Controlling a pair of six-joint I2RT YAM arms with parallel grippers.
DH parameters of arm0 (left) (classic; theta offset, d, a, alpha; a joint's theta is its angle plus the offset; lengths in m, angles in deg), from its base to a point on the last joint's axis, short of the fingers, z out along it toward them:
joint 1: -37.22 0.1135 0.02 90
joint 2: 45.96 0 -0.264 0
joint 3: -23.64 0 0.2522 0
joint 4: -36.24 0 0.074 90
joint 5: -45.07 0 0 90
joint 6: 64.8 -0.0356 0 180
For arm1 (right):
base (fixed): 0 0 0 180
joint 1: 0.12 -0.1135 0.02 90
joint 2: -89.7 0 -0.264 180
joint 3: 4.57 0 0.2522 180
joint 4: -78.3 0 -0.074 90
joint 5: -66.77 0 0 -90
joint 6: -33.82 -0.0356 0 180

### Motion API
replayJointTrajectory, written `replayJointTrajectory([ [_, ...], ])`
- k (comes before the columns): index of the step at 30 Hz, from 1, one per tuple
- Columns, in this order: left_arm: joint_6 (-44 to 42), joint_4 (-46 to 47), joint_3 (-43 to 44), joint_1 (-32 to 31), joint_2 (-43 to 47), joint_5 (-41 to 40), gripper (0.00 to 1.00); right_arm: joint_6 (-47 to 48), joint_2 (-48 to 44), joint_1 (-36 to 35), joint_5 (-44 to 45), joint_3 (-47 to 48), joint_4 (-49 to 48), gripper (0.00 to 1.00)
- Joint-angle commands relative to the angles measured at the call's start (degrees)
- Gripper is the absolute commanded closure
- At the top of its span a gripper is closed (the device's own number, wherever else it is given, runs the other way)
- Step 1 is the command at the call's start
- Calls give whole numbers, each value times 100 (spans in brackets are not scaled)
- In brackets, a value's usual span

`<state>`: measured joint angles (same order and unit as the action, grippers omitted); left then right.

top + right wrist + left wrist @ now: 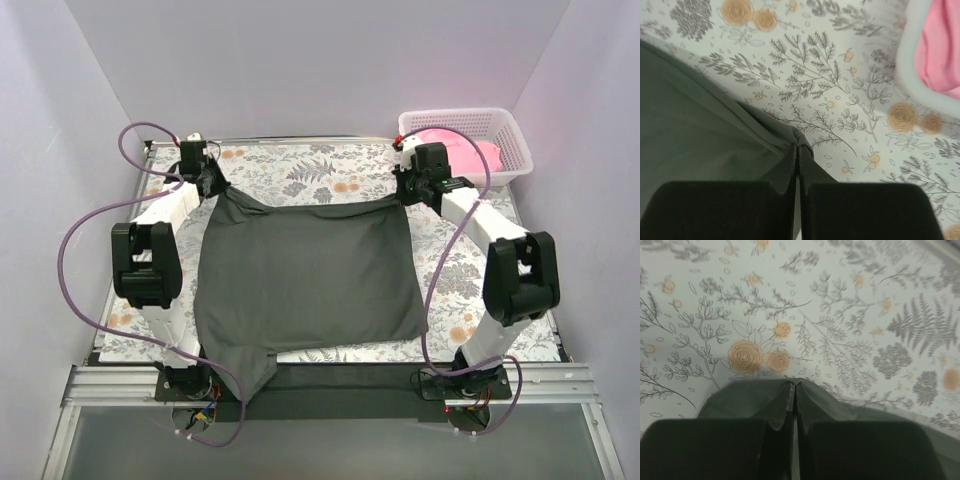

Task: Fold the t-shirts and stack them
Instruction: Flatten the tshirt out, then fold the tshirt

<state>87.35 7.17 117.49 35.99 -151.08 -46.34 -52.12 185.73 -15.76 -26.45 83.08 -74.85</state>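
The dark charcoal t-shirt point(305, 275) lies spread over the middle of the floral table, one part hanging over the near edge. My left gripper point(212, 186) is shut on its far left corner, and the cloth point(745, 397) drapes over both fingertips. At the far right corner my right gripper point(405, 190) is shut on the dark hem point(765, 137). The far edge sags between the two grips. A pink t-shirt point(462, 150) lies bunched in the white basket point(515, 160), and its pink cloth point(940, 50) also shows at the top right of the right wrist view.
The basket rim point(907, 75) is close to my right gripper, at the table's far right corner. White walls enclose the table on three sides. A metal rail point(330, 385) runs along the near edge by the arm bases.
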Motion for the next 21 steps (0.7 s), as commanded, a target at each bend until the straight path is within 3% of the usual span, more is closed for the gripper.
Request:
replayJointTrajectory([
  [1,34,836,41,18,195,71,100,-19,291,43,67,169,-816,99],
  [11,288,740,560,97,-667,-17,99,-45,1489,447,-99,855,-974,99],
  [21,842,11,121,115,237,1,99,-10,1551,632,-293,1110,-974,99],
])
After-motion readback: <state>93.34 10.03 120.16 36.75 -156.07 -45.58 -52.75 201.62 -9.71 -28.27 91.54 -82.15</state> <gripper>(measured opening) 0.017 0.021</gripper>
